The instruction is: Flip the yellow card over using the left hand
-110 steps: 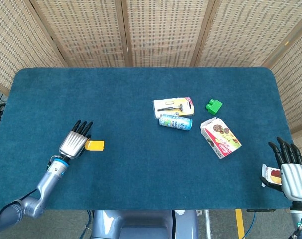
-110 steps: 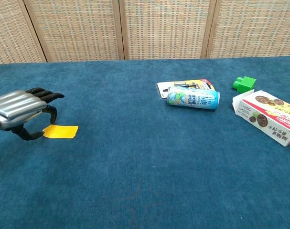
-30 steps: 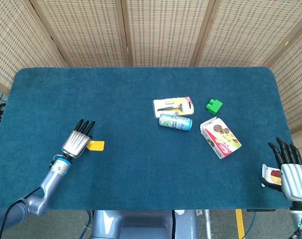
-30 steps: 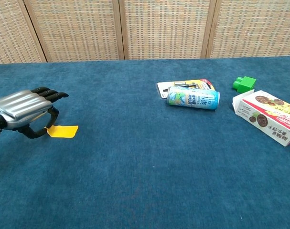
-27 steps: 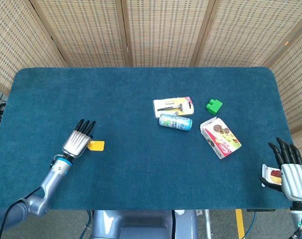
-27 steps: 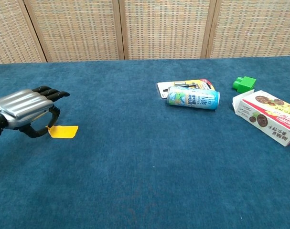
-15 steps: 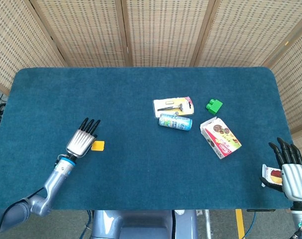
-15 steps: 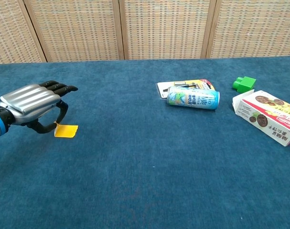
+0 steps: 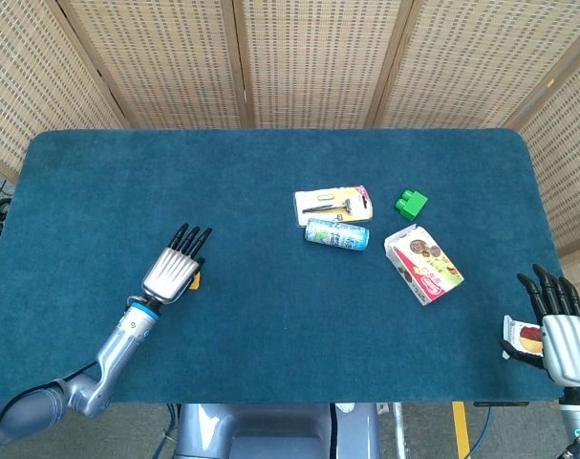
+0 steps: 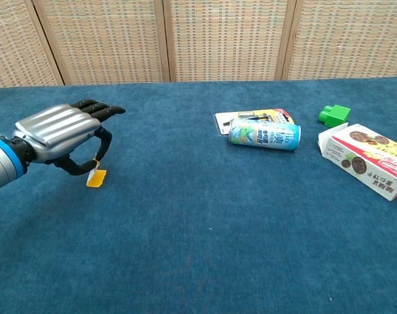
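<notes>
The yellow card (image 10: pixel 97 178) stands tilted on the blue table (image 10: pixel 205 248), its upper edge raised off the cloth. My left hand (image 10: pixel 57 133) hovers over it and pinches that raised edge between thumb and a finger, the other fingers stretched forward. In the head view the left hand (image 9: pixel 175 271) hides nearly all of the yellow card (image 9: pixel 196 280); only a sliver shows beside it. My right hand (image 9: pixel 560 330) hovers above the table's near right corner, fingers spread, holding nothing.
Right of centre lie a razor pack (image 9: pixel 332 204), a lying can (image 9: pixel 336 233), a green block (image 9: pixel 411 203) and a biscuit box (image 9: pixel 423 264). A small packet (image 9: pixel 519 337) sits beside the right hand. Wicker screens stand behind the table.
My left hand has moved right and forward over the card. The card, flat before, now stands tilted with one edge lifted. The right hand has not moved.
</notes>
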Tool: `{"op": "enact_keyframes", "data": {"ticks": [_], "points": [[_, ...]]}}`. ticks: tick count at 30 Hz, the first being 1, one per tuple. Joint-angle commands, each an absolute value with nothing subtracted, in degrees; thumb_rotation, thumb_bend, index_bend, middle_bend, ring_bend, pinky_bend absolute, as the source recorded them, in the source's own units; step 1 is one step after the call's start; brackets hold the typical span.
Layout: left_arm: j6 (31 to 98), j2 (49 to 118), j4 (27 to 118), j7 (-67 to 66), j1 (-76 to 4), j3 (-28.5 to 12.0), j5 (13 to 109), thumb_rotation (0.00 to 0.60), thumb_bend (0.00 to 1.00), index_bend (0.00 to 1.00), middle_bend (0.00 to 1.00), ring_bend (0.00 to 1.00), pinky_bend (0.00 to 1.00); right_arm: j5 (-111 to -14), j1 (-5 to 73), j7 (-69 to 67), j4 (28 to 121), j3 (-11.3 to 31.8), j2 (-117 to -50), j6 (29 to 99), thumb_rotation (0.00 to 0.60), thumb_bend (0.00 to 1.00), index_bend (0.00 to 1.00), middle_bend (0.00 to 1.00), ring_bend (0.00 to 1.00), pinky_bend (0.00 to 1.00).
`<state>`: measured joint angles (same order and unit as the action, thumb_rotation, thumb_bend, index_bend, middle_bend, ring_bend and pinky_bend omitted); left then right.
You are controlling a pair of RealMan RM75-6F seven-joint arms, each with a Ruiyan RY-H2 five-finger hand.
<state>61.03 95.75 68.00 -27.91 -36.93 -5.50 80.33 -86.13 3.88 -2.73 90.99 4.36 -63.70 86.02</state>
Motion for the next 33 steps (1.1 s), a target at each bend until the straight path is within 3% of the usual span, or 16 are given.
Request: {"op": "enact_keyframes", "data": {"ticks": [1,13,15,19,23,25,33], "points": [[61.62,95.54,68.95,-28.3,-37.2,-5.89,80.58,0.6,0.48,0.63,0.0,0.0,0.0,-86.16,3.89,-2.73,90.99,4.34,-63.7,86.0,0.6,0.05,0.08,0.0,0.0,0.0],[67.92,90.54,78.58,-27.65,-36.41,-9.37,80.97,0.6,0.45,0.61,0.0,0.0,0.0,-86.26,3.86,-2.5,91.04,4.28,-63.73,86.06,0.6,0.05,0.08,0.0,0.0,0.0],[69.92,88.69,81.15,-27.36,-34.99,-9.12,81.17,0.6,0.42,0.53,0.0,0.0,0.0,-86.24,3.82,-2.52,91.04,4.32,-63.72,86.15,0.6,0.05,0.08,0.0,0.0,0.0],[74.17,84.07,87.34,-27.52,-30.22,-7.05,80.36,0.6,0.3,0.26,0.0,0.0,0.0,-86.1,3.76,-2.41,91.07,4.4,-63.72,86.26,0.6,0.05,0.08,0.0,0.0,0.0],[75.71,79.63,93.01,-29.13,-26.37,-5.1,77.51,0.6,0.2,0.04,0.0,0.0,0.0,-86.32,3.69,-1.73,91.31,4.29,-63.81,86.43,0.6,0.05,0.08,0.0,0.0,0.0],[76.08,77.33,95.57,-29.95,-24.7,-3.98,76.14,0.6,0.16,0.0,0.0,0.0,0.0,-86.41,3.7,-1.37,91.41,4.27,-63.89,86.49,0.6,0.05,0.08,0.0,0.0,0.0],[79.16,71.67,99.88,-29.17,-19.22,-0.75,74.49,0.6,0.12,0.0,0.0,0.0,0.0,-86.58,3.69,-0.16,91.76,4.23,-64.1,86.66,0.6,0.05,0.08,0.0,0.0,0.0]]}}
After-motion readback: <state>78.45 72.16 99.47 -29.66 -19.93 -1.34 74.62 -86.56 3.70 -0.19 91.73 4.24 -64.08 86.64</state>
